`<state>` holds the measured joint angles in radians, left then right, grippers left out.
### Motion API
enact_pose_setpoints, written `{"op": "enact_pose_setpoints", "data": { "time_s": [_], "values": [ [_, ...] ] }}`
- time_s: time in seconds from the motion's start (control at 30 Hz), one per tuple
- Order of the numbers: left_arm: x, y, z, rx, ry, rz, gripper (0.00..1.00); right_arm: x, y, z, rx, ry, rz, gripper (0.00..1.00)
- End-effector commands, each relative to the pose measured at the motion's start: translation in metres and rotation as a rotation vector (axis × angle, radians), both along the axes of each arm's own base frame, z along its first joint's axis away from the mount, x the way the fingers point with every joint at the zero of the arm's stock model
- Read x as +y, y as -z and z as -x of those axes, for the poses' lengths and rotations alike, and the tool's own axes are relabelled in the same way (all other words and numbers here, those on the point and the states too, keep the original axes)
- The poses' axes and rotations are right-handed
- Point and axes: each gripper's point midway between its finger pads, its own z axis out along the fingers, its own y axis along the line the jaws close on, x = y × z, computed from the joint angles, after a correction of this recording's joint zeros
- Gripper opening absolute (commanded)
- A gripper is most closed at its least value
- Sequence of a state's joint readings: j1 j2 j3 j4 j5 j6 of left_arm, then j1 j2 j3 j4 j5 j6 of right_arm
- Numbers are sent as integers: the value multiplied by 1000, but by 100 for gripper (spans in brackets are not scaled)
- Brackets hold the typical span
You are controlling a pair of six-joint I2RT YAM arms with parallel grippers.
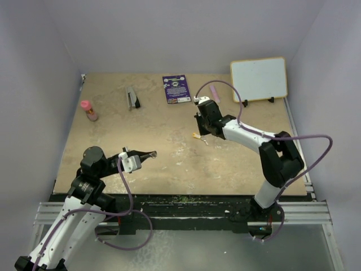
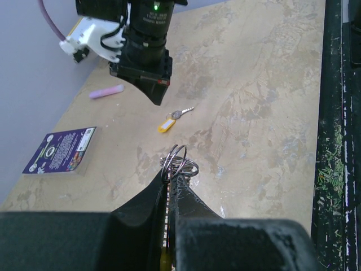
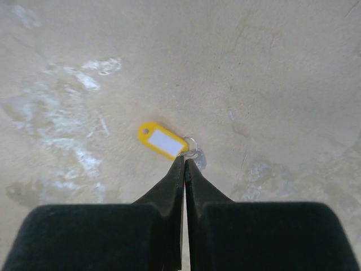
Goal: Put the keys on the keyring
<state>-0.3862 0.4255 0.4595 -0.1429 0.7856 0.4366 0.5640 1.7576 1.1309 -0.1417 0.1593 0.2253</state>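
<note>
Keyring (image 2: pixel 179 164), a thin silvery metal loop, juts from the tips of the left claw (image 2: pixel 171 179), which is clamped on it. The small silvery key (image 2: pixel 183 112) with its yellow plastic tag (image 3: pixel 162 141) lies just ahead of the right claw (image 3: pixel 184 163), whose tips are pressed together, empty.

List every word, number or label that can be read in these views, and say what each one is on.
Nothing here can be read as text.
On the purple card: white print and a round emblem, too small and blurred to read.
On the yellow key tag: the white label insert is blank.
On the whiteboard: nothing is written.
</note>
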Motion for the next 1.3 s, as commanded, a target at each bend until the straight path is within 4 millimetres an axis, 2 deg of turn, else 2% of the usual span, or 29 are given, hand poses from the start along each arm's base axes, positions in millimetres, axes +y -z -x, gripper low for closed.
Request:
{"op": "enact_pose_setpoints", "data": {
  "time_s": [0.0,0.03,0.1,0.17,0.2,0.27,0.37,0.53,0.6,0.63,0.67,0.77,0.87,1.07,1.27],
  "values": [
    [-1,-12,0,-43,12,29,3,10,-69,-1,-160,-5,4,0],
    [-1,-12,0,-43,12,29,3,12,-73,3,-163,-13,8,0],
    [-1,-11,0,-43,13,29,3,15,-67,10,-141,-31,7,0],
    [-1,-11,0,-42,14,30,3,16,-47,13,-95,-14,2,0],
    [-1,-11,0,-42,14,29,3,19,-35,17,-61,-25,-2,5],
    [-1,-10,0,-39,12,28,3,18,-17,14,-46,-7,20,22],
    [-1,-10,0,-38,11,27,3,11,0,8,-40,28,71,31],
    [0,-10,-1,-37,5,26,3,-2,-5,-7,-53,104,40,43],
    [0,-10,-1,-35,7,25,3,-7,-13,-12,-67,128,7,54],
    [0,-9,-1,-34,7,24,3,-9,-16,-14,-75,136,1,66],
    [0,-8,-1,-31,8,23,3,-11,-18,-15,-79,139,-3,68],
    [0,-9,-1,-32,9,23,3,-9,-12,-17,-53,113,-16,69],
    [0,-9,-2,-32,8,23,3,-6,5,-16,-13,83,-16,68],
    [0,-7,-2,-27,7,22,3,9,27,-5,62,26,-74,62],
    [0,-7,-3,-26,4,23,3,1,42,6,93,41,-55,54]
  ]
}}
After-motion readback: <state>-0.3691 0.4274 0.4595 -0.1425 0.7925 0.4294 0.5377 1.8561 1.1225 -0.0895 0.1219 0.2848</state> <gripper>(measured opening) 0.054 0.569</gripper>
